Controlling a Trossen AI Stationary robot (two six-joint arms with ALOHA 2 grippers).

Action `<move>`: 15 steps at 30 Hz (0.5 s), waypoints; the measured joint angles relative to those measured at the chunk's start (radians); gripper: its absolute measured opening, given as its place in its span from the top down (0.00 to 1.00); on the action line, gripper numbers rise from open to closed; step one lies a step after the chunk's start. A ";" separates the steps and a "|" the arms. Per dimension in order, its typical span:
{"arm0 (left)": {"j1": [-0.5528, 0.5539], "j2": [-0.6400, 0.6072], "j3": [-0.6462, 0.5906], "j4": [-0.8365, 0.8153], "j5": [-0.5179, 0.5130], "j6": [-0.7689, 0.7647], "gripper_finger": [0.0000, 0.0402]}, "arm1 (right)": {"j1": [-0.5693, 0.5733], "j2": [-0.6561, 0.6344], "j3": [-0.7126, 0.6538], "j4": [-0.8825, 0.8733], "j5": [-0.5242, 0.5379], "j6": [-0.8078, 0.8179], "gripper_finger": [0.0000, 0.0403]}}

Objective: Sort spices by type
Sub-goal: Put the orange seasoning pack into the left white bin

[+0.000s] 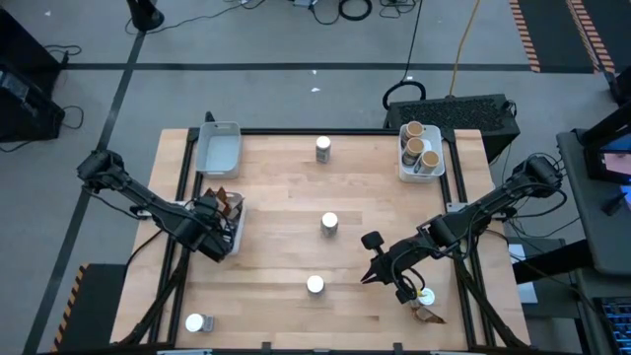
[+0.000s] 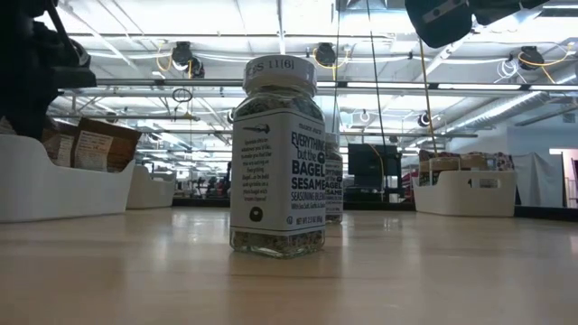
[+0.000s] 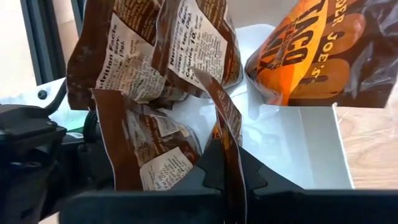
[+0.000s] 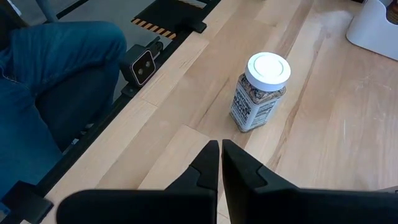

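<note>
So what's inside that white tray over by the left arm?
The white tray holds brown packets, one orange-fronted. The left gripper is shut on the edge of one brown packet. The packets cover whatever lies underneath. The right gripper hangs shut elsewhere.

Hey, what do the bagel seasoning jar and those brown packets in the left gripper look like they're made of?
The seasoning jar looks like clear glass or hard plastic, since the seeds show through below its paper label, under a smooth white lid, likely plastic. The brown packets look like thin glossy film: they crinkle, catch light and carry printed panels. The left gripper is shut on one packet's edge over the white tray.
</note>
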 joint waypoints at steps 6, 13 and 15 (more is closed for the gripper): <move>0.000 0.000 0.000 0.008 0.019 0.009 0.97 | 0.000 0.000 0.000 0.000 0.000 0.000 1.00; 0.000 0.001 0.000 0.013 0.086 0.032 0.78 | 0.000 0.000 0.000 0.000 0.000 0.000 1.00; 0.000 0.001 0.000 0.012 0.080 0.028 0.71 | 0.000 0.000 0.000 0.000 0.000 0.000 1.00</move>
